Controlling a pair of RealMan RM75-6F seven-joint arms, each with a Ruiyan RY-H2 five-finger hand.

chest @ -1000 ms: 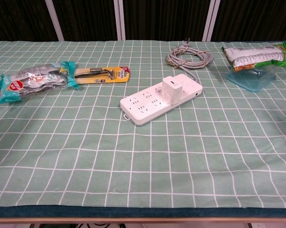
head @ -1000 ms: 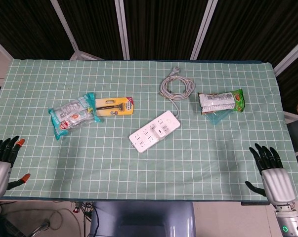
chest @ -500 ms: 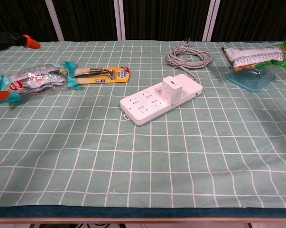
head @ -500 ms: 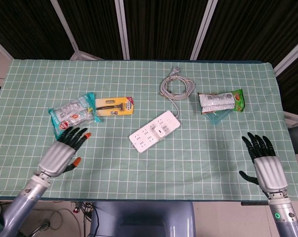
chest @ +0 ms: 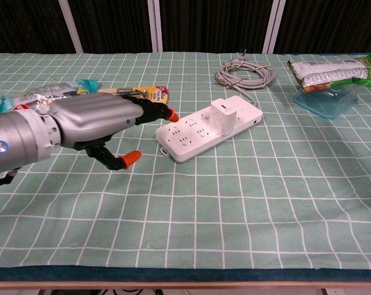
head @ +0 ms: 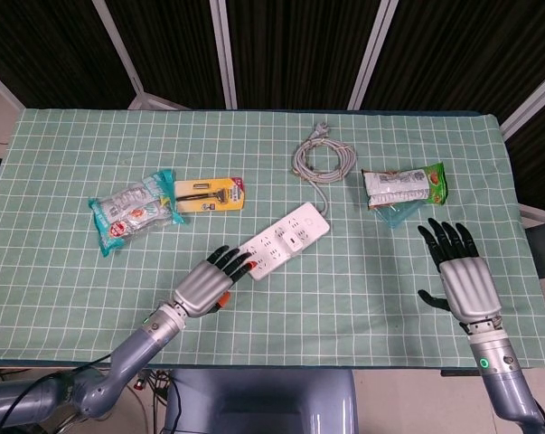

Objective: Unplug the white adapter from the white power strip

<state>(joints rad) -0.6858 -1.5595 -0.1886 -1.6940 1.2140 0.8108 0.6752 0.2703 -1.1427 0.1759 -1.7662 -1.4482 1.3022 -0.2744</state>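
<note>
The white power strip (head: pixel 283 240) (chest: pixel 207 128) lies slantwise in the middle of the green checked cloth, with the small white adapter (head: pixel 293 239) (chest: pixel 223 116) plugged in toward its far end. My left hand (head: pixel 209 280) (chest: pixel 96 121) hovers just left of the strip's near end, fingers spread and orange tips reaching toward it, holding nothing. My right hand (head: pixel 458 274) is open with fingers apart at the right side of the table, well away from the strip.
The strip's grey coiled cable (head: pixel 324 161) (chest: pixel 245 75) lies behind it. A snack packet on a clear container (head: pixel 402 192) (chest: pixel 328 78) sits at the right. A razor pack (head: pixel 209 193) and a teal snack bag (head: pixel 133 211) lie at the left.
My left hand has swept right and forward from the table's left edge to the near end of the strip. My right hand has moved up and slightly inward.
</note>
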